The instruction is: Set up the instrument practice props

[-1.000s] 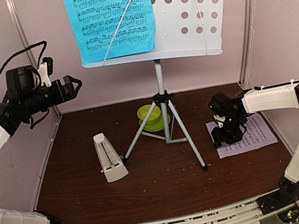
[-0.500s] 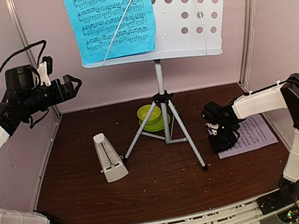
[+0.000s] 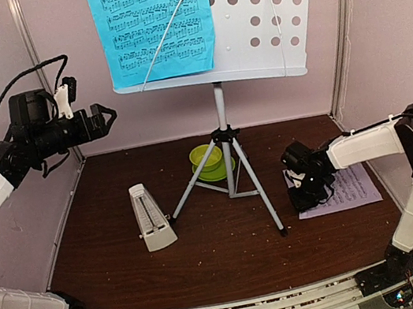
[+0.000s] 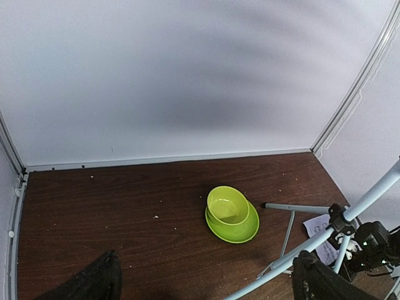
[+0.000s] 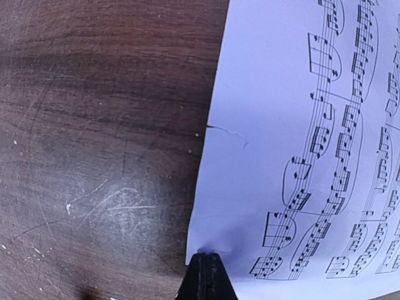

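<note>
The pale perforated music stand rises on its silver tripod at the back, and the blue music sheet rests on its left half. A cream metronome stands on the table to the tripod's left. On the right lies the pale pink music sheet, flat on the table. My right gripper is shut on its left corner, and in the right wrist view the paper puckers at the pinched fingertips. My left gripper hangs open, high at the left, holding nothing.
A lime-green bowl on its saucer sits behind the tripod legs, and it also shows in the left wrist view. Pale walls close in the dark wooden table on three sides. A tripod leg reaches near the pink sheet.
My right gripper has closed onto the pink sheet's left corner after shifting a little left and down. The left arm has stayed still.
</note>
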`<state>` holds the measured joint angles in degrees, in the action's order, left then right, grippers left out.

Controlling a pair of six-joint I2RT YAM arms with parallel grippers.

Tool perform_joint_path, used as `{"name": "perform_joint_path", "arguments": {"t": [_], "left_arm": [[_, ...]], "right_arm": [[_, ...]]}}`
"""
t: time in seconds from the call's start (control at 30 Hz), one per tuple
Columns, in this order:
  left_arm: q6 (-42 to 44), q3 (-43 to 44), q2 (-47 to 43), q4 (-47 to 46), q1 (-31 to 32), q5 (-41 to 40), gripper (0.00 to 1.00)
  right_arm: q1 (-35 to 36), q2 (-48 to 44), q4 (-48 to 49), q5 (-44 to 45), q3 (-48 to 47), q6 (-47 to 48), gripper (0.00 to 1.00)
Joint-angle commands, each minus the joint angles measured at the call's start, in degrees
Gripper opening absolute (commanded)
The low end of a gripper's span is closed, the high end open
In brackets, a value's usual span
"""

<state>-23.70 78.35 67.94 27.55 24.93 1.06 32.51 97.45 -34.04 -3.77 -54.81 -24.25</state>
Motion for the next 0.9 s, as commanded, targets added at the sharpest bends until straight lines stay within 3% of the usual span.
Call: {"name": "perform_joint_path", "arguments": {"t": [0.0, 0.5, 0.77, 0.87], "left_arm": [[1.03, 1.02, -0.7, -1.54, 0.7, -0.61, 0.97], [3.81, -0.86, -2.15, -3.14, 4.72, -0.15, 0.97], [7.56, -3.79, -3.11, -3.2, 8.87, -0.22, 0.97], [7.94, -5.15, -3.21, -3.77, 10.04, -0.79, 0.97]], "right_arm": [[0.36, 1.38, -3.27, -1.86, 4.81, 0.17, 0.0], [0.27, -16.49, -9.22, -2.15, 2.4, 1.84, 0.0], [0.27, -26.7, -10.08, -8.04, 3.58, 1.61, 0.0], [-0.89, -26.81, -10.25, -4.42, 3.4, -1.09, 0.03]]}}
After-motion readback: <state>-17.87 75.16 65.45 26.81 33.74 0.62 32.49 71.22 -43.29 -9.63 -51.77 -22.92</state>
